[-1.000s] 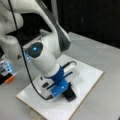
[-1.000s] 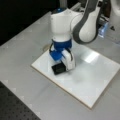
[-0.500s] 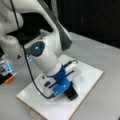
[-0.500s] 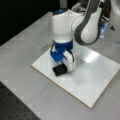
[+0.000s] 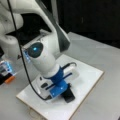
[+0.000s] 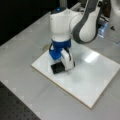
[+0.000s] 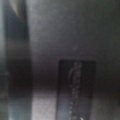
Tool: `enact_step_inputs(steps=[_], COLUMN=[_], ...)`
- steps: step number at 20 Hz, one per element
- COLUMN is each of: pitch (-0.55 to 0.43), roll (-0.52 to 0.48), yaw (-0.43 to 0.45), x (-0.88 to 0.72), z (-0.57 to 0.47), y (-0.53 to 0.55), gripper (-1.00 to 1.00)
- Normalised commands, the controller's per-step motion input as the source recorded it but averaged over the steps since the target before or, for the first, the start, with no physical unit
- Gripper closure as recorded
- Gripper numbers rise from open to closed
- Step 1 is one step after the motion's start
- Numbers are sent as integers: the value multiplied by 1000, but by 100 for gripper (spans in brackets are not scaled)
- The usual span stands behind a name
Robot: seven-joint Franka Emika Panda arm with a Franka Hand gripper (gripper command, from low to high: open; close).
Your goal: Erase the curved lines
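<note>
A white board (image 5: 87, 75) (image 6: 100, 75) lies flat on the grey table in both front views. My gripper (image 5: 65, 92) (image 6: 61, 65), on a blue mount, points down at the board's corner area and is shut on a black eraser block (image 5: 68, 95) (image 6: 57, 68) that rests on the board. The curve lines do not show on the bare board in any view; arm and eraser cover part of the surface. The wrist view is dark, showing a black rectangular block (image 7: 76, 87) close up.
A bright glare spot (image 6: 91, 57) sits on the board. A blue-lit device (image 5: 6, 67) and an orange piece (image 5: 10, 79) stand at a front view's left. A black perforated mat (image 6: 15, 105) lies at a front view's bottom left. A black cable (image 5: 27, 75) hangs by the arm.
The gripper with the eraser has shifted only slightly over the board. Nothing else has visibly moved.
</note>
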Motion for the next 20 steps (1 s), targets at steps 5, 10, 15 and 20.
enact_step_inputs(steps=[5, 10, 15, 20], pitch=[241, 226, 192, 147], roll=[-12, -6, 33, 101], yaw=[188, 177, 153, 141], x=[216, 294, 415, 512], z=[143, 189, 146, 66], y=[-388, -268, -145, 20], gripper=[100, 100, 100, 100])
